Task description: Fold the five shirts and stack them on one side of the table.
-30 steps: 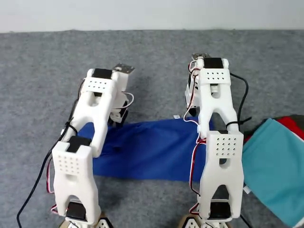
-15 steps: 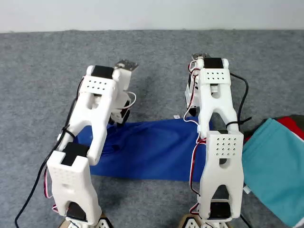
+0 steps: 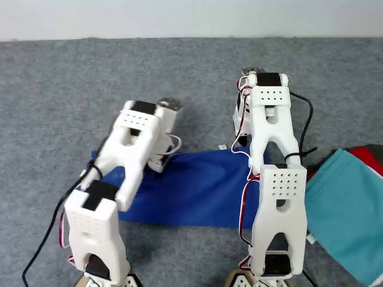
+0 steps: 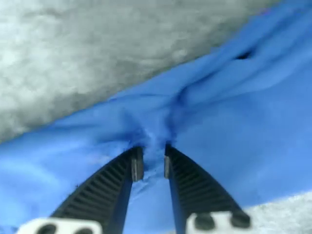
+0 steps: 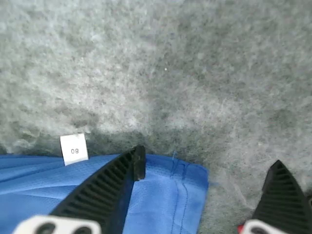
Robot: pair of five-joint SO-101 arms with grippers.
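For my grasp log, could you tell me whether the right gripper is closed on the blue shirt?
No, the right gripper is wide open, its fingers far apart at the corner of the blue shirt.

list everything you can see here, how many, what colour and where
blue shirt: 1, blue, laid flat mid-table
teal shirt: 1, teal, at the right edge of the high view, overlapping the red shirt
red shirt: 1, red, a strip showing past the teal shirt's far edge
tag: 1, white, at the blue shirt's far edge
table: 1, grey felt-like top, under everything
left arm: 1, white, bent over the blue shirt's left part
right arm: 1, white, over the blue shirt's right end
left gripper: 1, black fingers, shut on a bunched fold of the blue shirt
right gripper: 1, black fingers, open over the blue shirt's corner
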